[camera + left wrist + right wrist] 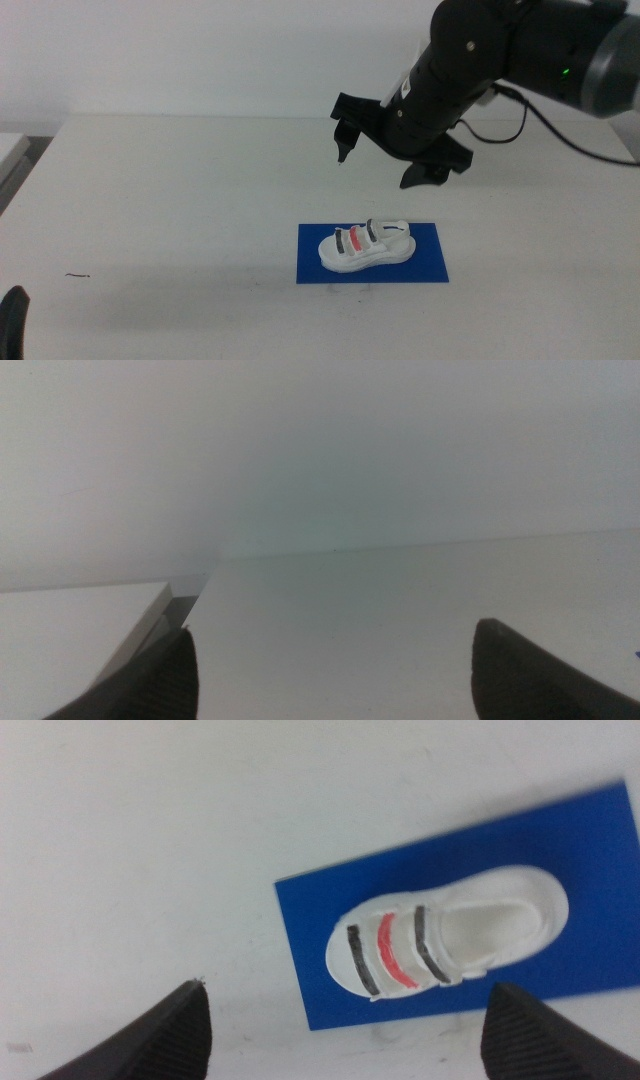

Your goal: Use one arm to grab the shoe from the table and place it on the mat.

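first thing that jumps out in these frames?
The blue mat stands out on the white table, near the middle, with the white shoe lying on it, straps up. Above and behind it hangs the right gripper, jaws open and empty. The left gripper waits open at the table's near left corner.

Matt white table, flat blue mat, smooth, perhaps plastic shoe
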You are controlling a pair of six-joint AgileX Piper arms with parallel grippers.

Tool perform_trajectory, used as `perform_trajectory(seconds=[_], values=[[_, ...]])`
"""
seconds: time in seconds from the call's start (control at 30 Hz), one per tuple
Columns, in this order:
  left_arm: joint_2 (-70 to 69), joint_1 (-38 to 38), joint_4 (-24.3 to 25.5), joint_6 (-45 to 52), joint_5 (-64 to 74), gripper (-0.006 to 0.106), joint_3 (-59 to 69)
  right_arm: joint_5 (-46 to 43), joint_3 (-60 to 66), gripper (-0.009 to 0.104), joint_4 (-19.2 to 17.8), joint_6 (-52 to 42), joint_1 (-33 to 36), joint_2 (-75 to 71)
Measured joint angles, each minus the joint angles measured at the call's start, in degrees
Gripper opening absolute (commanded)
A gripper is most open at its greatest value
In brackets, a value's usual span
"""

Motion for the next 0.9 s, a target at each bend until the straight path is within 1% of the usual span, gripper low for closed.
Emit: perform_trajectory(seconds=[0.07, 0.13, 0.2, 0.27, 0.37, 0.43, 0.5, 0.63, 0.7, 0.77, 0.9], values=[[0.0, 0.0, 0.0, 0.0, 0.0, 0.094, 0.0, -0.6, 0.0, 0.082, -0.8, -4.7, 0.0, -0.9], [0.0, 0.0, 0.0, 0.0, 0.0, 0.094, 0.0, -1.3, 1.4, 0.082, -0.8, -11.3, -0.2, -2.7], [0.0, 0.0, 0.0, 0.0, 0.0, 0.094, 0.0, -3.0, 5.5, 0.082, -2.0, -16.1, -0.5, -5.9], [0.0, 0.0, 0.0, 0.0, 0.0, 0.094, 0.0, -7.3, 11.8, 0.082, -2.0, -20.5, -1.2, -11.6], [0.0, 0.0, 0.0, 0.0, 0.0, 0.094, 0.0, -20.0, 24.7, 0.082, -1.7, -32.5, -3.0, -22.7], [0.0, 0.0, 0.0, 0.0, 0.0, 0.094, 0.0, -29.5, 34.5, 0.082, 0.7, -42.1, -4.7, -31.7], [0.0, 0.0, 0.0, 0.0, 0.0, 0.094, 0.0, -36.9, 43.8, 0.082, 2.9, -48.0, -6.5, -39.5], [0.0, 0.0, 0.0, 0.0, 0.0, 0.094, 0.0, -48.2, 59.3, 0.081, 4.1, -52.3, -11.8, -55.6], [0.0, 0.0, 0.0, 0.0, 0.0, 0.094, 0.0, -52.3, 65.0, 0.081, 4.1, -52.9, -14.4, -62.3], [0.0, 0.0, 0.0, 0.0, 0.0, 0.094, 0.0, -54.5, 70.1, 0.081, 4.1, -53.2, -17.1, -68.5], [0.0, 0.0, 0.0, 0.0, 0.0, 0.094, 0.0, -55.4, 77.5, 0.081, 0.6, -53.4, -22.8, -79.3]])
